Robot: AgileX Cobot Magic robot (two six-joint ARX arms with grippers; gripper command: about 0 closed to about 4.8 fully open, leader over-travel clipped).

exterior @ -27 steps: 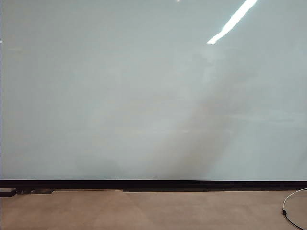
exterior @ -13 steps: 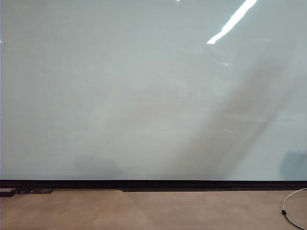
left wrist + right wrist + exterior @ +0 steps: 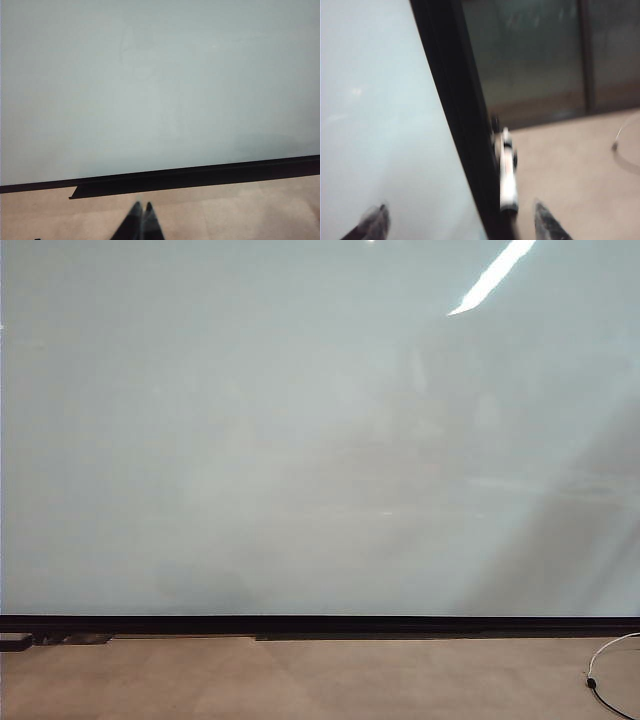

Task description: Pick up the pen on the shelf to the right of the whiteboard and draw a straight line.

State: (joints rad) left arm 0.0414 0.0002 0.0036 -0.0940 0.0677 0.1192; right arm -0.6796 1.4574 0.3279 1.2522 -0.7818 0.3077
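The whiteboard (image 3: pixel 300 440) fills the exterior view, glossy and pale, and no straight line is in view on it. Neither gripper shows there. In the right wrist view the pen (image 3: pixel 506 172), white-barrelled with dark ends, lies along the board's black side edge (image 3: pixel 455 110). My right gripper (image 3: pixel 460 212) is open wide, its fingertips (image 3: pixel 542 212) standing either side of the pen's near end without touching it. In the left wrist view my left gripper (image 3: pixel 141 207) is shut and empty, hanging over the tan floor in front of the board's bottom strip (image 3: pixel 200 175).
A black strip (image 3: pixel 320 624) runs along the board's bottom edge above the tan floor (image 3: pixel 300 680). A white cable (image 3: pixel 608 670) lies on the floor at the right. Dark glass panels (image 3: pixel 535 60) stand beyond the board's edge.
The broad dim shadow on the board has slid to the right and faded across the exterior frames. Nothing else there has moved.
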